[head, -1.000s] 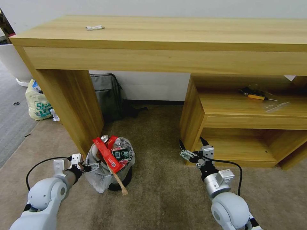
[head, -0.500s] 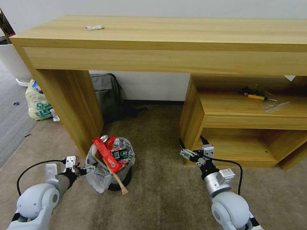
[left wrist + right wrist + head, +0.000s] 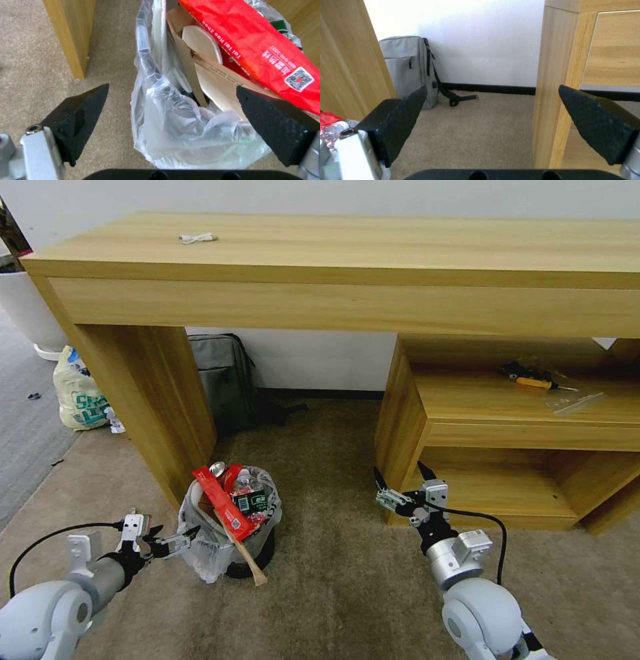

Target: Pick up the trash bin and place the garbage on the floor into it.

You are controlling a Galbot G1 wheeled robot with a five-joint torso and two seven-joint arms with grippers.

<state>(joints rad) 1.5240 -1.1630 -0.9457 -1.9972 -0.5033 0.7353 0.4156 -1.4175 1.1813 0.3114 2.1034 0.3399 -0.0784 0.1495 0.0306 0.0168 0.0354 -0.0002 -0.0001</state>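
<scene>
Currently the trash bin (image 3: 233, 527) stands upright on the floor (image 3: 333, 580), just beside the left leg of the table (image 3: 333, 253). Its translucent plastic bag (image 3: 173, 117) hangs loosely over the rim. The garbage (image 3: 233, 500) is packed inside and rises above the rim: a long red wrapper (image 3: 260, 47), cardboard (image 3: 216, 75), a white slipper (image 3: 200, 42) and a wooden stick (image 3: 248, 563) whose lower end leans out over the front of the bin.

Left gripper (image 3: 172, 540): held low, just to the left of the bin, jaws open and pointing at the bag. In the left wrist view the two black pads stand wide apart, one over carpet and one in front of the cardboard, with nothing between them gripped.

Right gripper (image 3: 400, 488): held above the floor near the corner of the shelf unit (image 3: 507, 427), well apart from the bin, jaws open and empty.

A grey backpack (image 3: 227, 377) leans against the wall under the table.
</scene>
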